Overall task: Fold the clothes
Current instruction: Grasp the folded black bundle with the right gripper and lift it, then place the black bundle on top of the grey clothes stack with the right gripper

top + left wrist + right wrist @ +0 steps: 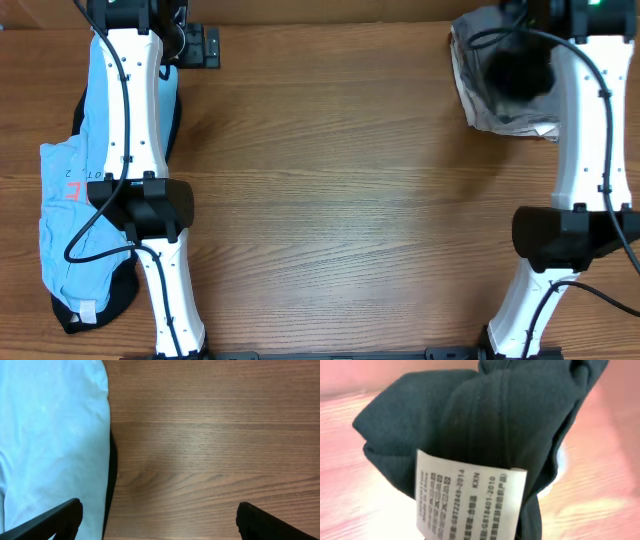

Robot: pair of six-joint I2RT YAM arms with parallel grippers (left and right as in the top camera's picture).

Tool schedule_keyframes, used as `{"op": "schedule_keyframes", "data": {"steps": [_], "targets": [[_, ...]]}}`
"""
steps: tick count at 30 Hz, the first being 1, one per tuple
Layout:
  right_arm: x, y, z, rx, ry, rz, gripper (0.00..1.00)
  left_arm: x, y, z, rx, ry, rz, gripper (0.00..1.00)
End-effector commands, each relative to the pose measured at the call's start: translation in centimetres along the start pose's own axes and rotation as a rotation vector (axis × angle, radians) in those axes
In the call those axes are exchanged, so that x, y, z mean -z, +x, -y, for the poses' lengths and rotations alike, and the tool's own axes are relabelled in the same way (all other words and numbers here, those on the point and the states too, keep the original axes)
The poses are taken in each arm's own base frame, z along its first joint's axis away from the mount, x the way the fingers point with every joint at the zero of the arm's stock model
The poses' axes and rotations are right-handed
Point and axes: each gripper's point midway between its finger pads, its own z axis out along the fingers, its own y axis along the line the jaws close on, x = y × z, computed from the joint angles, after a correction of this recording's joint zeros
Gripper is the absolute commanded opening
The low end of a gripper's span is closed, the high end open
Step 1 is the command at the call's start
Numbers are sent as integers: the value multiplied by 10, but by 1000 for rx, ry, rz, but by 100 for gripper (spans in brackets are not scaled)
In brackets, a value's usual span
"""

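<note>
Left fingers (55,520) apart, right ones hidden by cloth.
The left gripper (159,506) gapes over the table (210,435), blue shirt (50,435) just beside one finger. The right gripper (520,58) holds a black shirt (485,420) with white label (470,505), bunched against its camera, over a grey garment (480,105) in the far corner.

Evenly bright overhead; right wrist view blurred, table (350,485) glaring pink.

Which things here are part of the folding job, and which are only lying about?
For the job:
black T-shirt with white label
light blue garment
black garment under it
grey garment

Lying about:
no loose items show; only the wooden table
</note>
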Motion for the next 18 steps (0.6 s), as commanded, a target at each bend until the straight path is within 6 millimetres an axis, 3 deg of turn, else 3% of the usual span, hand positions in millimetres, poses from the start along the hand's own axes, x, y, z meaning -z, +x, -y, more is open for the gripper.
{"op": "schedule_keyframes", "data": {"steps": [1, 4, 10, 14, 18], "targets": [[16, -39, 38, 171, 116, 155, 4, 12, -8, 6, 36, 12, 43, 100], [10, -60, 64, 241, 213, 215, 4, 12, -11, 8, 43, 26, 54, 100], [-19, -82, 92, 365, 269, 257, 4, 12, -14, 9, 42, 31, 68, 100], [-55, -80, 114, 399, 296, 223, 4, 12, -14, 9, 46, 31, 69, 100], [-94, -71, 123, 401, 270, 185, 4, 12, -15, 9, 46, 31, 72, 100]]}}
